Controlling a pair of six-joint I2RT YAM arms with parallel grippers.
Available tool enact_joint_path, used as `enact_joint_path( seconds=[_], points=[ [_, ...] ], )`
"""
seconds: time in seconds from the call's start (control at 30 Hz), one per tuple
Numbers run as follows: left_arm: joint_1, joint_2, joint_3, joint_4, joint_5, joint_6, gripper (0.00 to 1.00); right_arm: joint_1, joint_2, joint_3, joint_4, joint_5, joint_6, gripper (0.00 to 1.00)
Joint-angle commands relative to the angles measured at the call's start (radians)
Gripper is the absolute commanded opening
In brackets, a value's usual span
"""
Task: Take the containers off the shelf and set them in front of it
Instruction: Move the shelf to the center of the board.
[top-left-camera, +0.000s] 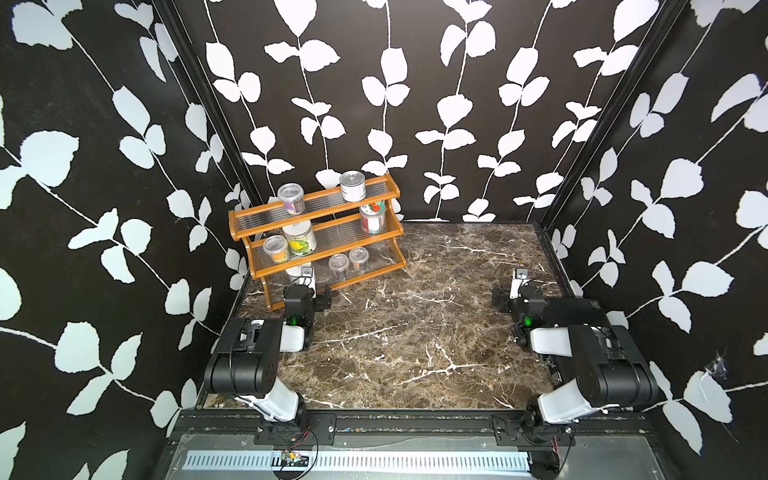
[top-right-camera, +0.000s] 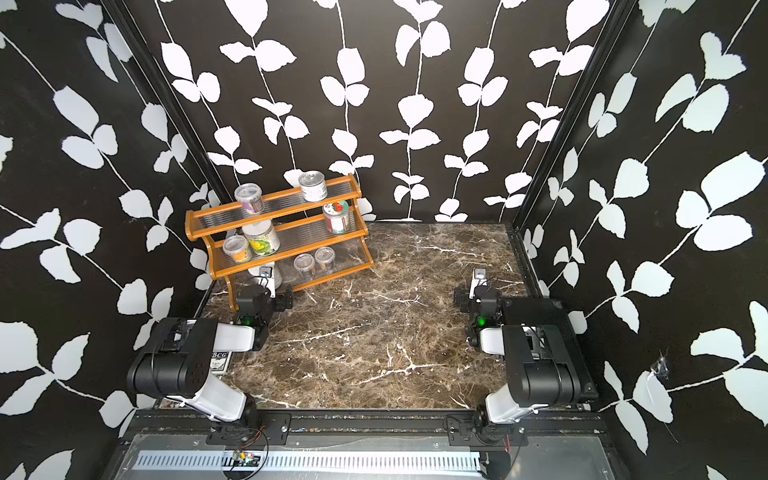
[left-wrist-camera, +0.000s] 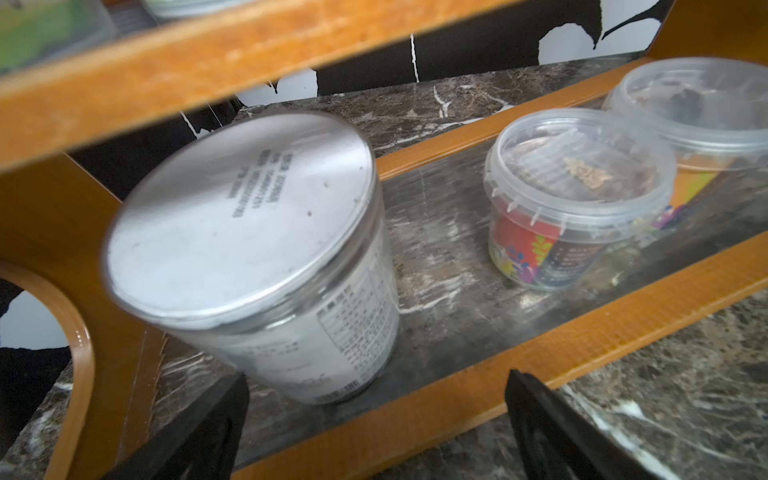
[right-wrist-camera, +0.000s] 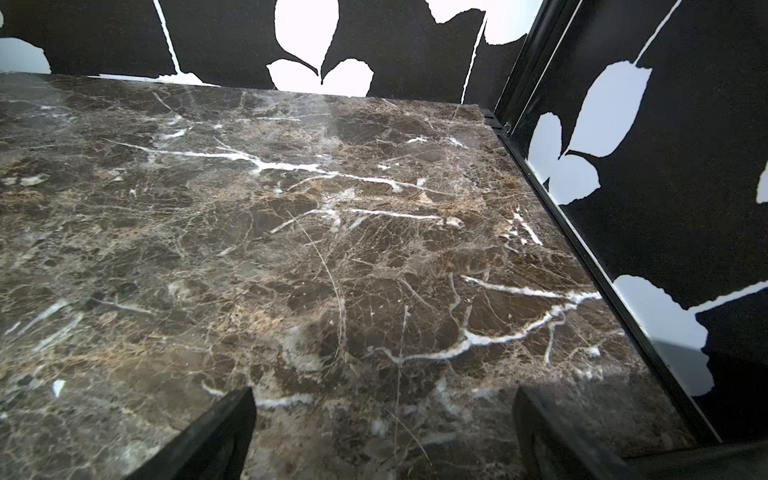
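The orange-brown shelf stands at the table's back left with several containers on it. Its top tier holds a purple-labelled tub and a silver tin can. The middle tier carries a small tub, a yellow-green jar and a strawberry-lid jar. Two small tubs sit on the bottom tier. My left gripper is open just before the bottom rail, facing the white-lid jar without touching it. My right gripper is open over bare marble at the right.
A black-and-white card box lies on the marble table under my left arm. A black flat box sits at the right edge beside my right arm. Patterned walls close in the left, back and right sides.
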Motion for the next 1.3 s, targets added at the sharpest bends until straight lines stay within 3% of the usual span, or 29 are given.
enact_joint_path(
  seconds=[0.0,0.57,0.67,0.93,1.1,1.27],
  points=[
    [0.004,-0.023,0.003,0.025,0.008,0.011,0.99,0.001,-0.003,-0.001,0.043,0.001,-0.007,1.0],
    [0.004,-0.028,-0.004,0.033,0.012,0.014,0.99,-0.004,-0.008,0.001,0.04,-0.019,-0.007,1.0],
    [0.002,-0.077,-0.013,0.022,0.048,0.031,0.99,-0.003,-0.064,0.037,-0.065,-0.076,-0.03,1.0],
    [-0.037,-0.414,0.092,-0.441,0.078,0.031,0.99,0.0,-0.339,0.104,-0.355,-0.195,-0.037,1.0],
    [-0.046,-0.608,0.249,-0.875,0.075,-0.051,0.99,0.039,-0.435,0.194,-0.545,-0.28,-0.039,1.0],
    [-0.039,-0.744,0.378,-1.164,-0.035,-0.105,0.99,0.077,-0.445,0.307,-0.689,-0.379,-0.017,1.0]
  ],
)
